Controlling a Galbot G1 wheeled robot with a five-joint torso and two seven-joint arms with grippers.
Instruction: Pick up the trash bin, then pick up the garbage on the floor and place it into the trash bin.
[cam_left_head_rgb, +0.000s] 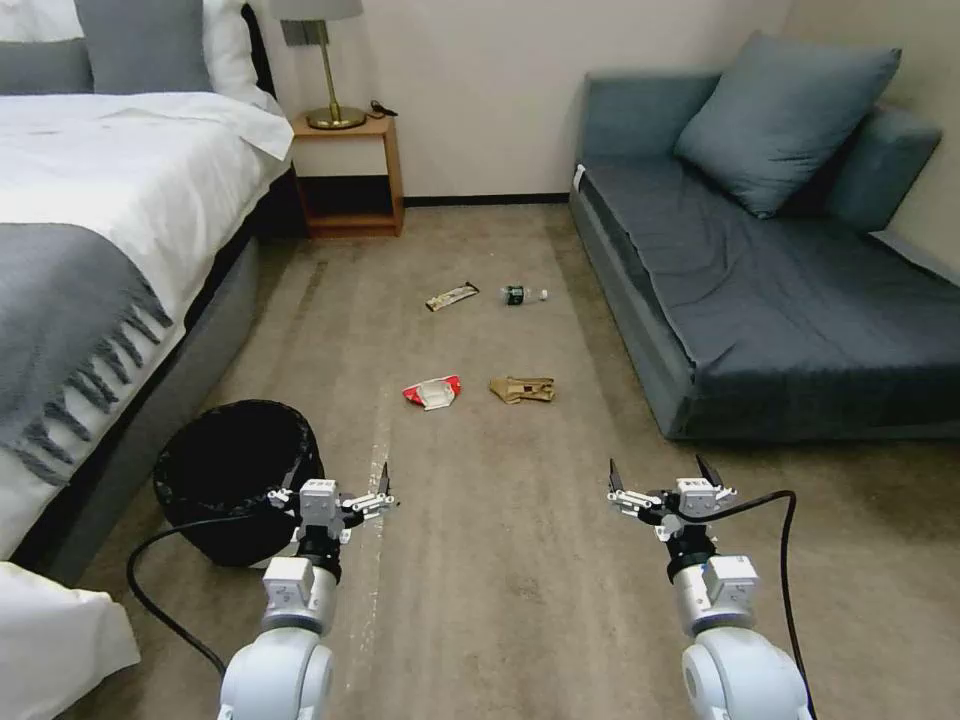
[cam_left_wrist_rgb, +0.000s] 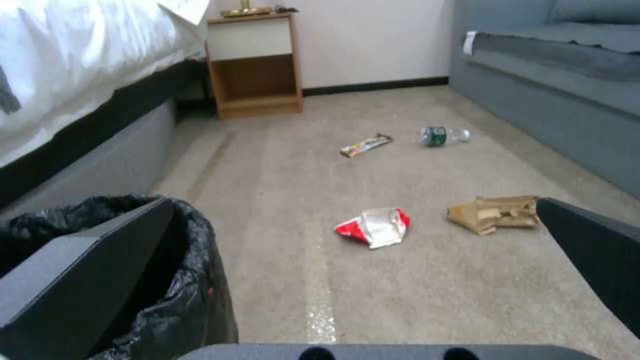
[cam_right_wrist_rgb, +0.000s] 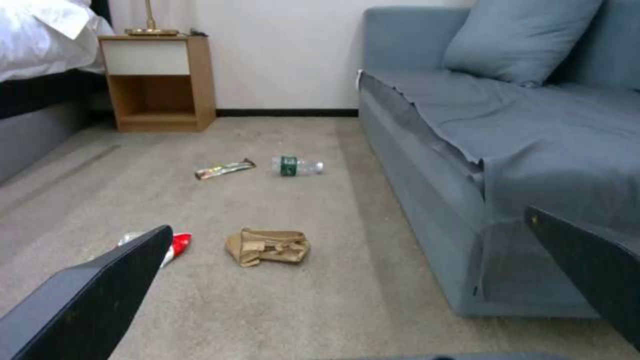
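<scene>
Trash bin (cam_left_head_rgb: 235, 480): upright on the carpet, lower left of the head view beside the bed (cam_left_head_rgb: 110, 230); black liner in place, contents cannot be told. Left pincer (cam_left_head_rgb: 335, 487): fingers apart, at the bin's rim. Right pincer (cam_left_head_rgb: 665, 477): fingers apart, lower right, holding nothing. Garbage at frame centre: brown paper (cam_left_head_rgb: 522, 388) and red-and-white wrapper (cam_left_head_rgb: 432, 391) side by side; beyond them, snack wrapper (cam_left_head_rgb: 452, 296), long axis slanting up to the right; bottle (cam_left_head_rgb: 523, 294) lying crosswise, cap to the right.
</scene>
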